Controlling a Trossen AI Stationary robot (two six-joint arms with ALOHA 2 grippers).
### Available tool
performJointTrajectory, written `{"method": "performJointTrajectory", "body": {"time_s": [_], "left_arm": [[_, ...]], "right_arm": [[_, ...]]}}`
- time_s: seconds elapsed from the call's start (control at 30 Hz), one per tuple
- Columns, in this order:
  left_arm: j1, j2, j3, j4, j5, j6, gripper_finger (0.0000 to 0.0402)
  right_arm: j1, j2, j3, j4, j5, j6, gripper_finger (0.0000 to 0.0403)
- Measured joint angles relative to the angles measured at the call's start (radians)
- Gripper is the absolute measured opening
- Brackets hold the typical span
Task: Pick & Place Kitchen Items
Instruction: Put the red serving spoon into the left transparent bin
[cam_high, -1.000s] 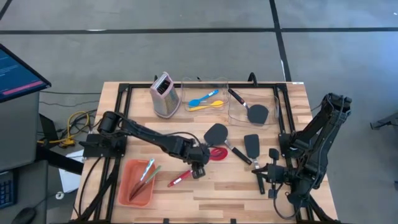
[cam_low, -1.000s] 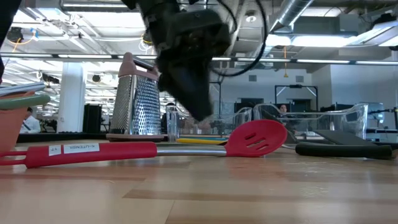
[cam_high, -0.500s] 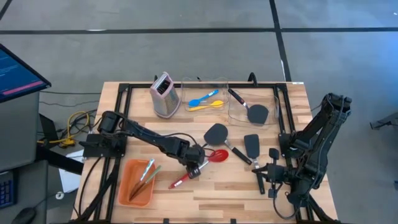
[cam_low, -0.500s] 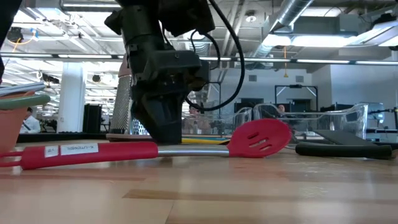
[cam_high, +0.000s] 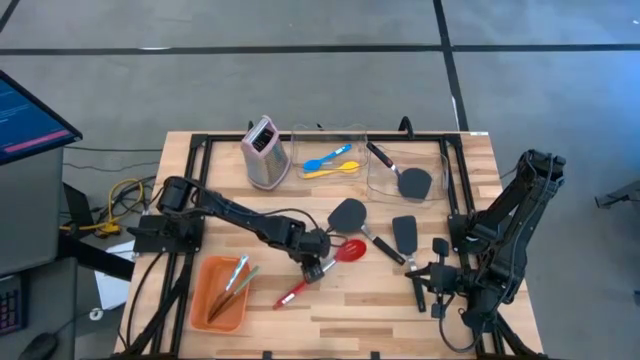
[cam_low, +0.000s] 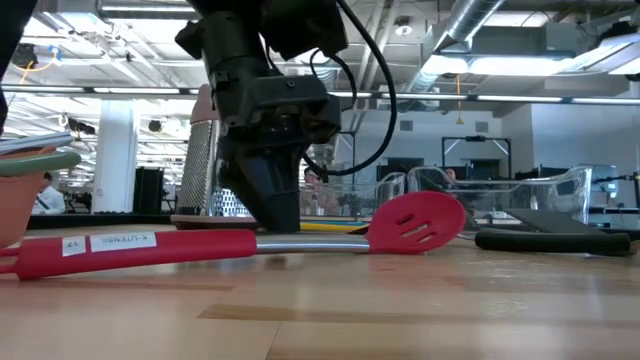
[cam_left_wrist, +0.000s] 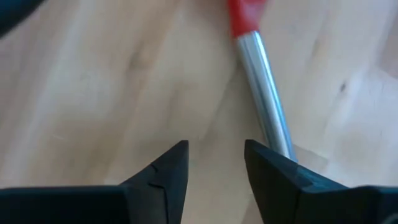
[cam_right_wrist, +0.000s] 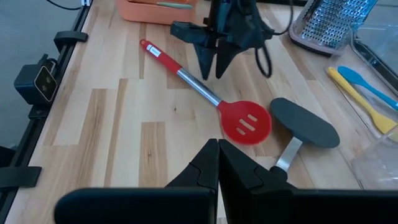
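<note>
- Red-handled slotted spoon (cam_high: 322, 269) with a steel shaft is lying flat and slantwise on the pale wooden table (cam_high: 380, 300) in the high view, its round head toward 1 o'clock and its grip toward 7 o'clock. The left gripper (cam_high: 316, 268) is sitting right over the shaft, its dark arm reaching in low from 9 o'clock, probably lining up a pick. The flat orange tray (cam_high: 205, 290) is waiting near the handle end at 8 o'clock. The right gripper (cam_high: 428, 283) is resting at the table's 4 o'clock corner.
- Low view: the left gripper (cam_low: 278, 212) is pointing straight down, tips at the table just behind the red spoon (cam_low: 200, 243), which is lying free rather than lifted.
- Left wrist view: the dark fingers (cam_left_wrist: 166, 176) are standing apart with bare wood between them; the steel shaft (cam_left_wrist: 266, 112) is passing beside one finger, outside the gap, so nothing is being gripped.
- Right wrist view: the right gripper (cam_right_wrist: 219, 163) is sitting pressed shut and empty, looking across at the spoon (cam_right_wrist: 208, 95) and a black oval spatula (cam_right_wrist: 303, 122) just beside its head.
</note>
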Motion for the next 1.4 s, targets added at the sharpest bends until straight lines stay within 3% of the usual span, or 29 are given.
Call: {"method": "performJointTrajectory", "body": {"time_s": [0.3, 0.57, 0.83, 1.4], "left_arm": [[0.035, -0.101, 0.0, 0.017, 0.005, 0.046, 0.013], [-0.055, -0.131, 0.001, 0.078, 0.011, -0.039, 0.0124], [-0.105, -0.118, -0.035, 0.071, -0.08, -0.115, 0.0124], [-0.104, 0.008, -0.084, 0.261, -0.025, -0.137, 0.0124]], "right_arm": [[0.0, 0.0, 0.0, 0.001, -0.001, 0.0, 0.0], [0.0, 0.0, 0.0, 0.001, -0.001, 0.0, 0.0], [0.0, 0.0, 0.0, 0.002, -0.001, 0.0, 0.0], [0.002, 0.0, 0.0, 0.024, -0.001, 0.0, 0.0]]}}
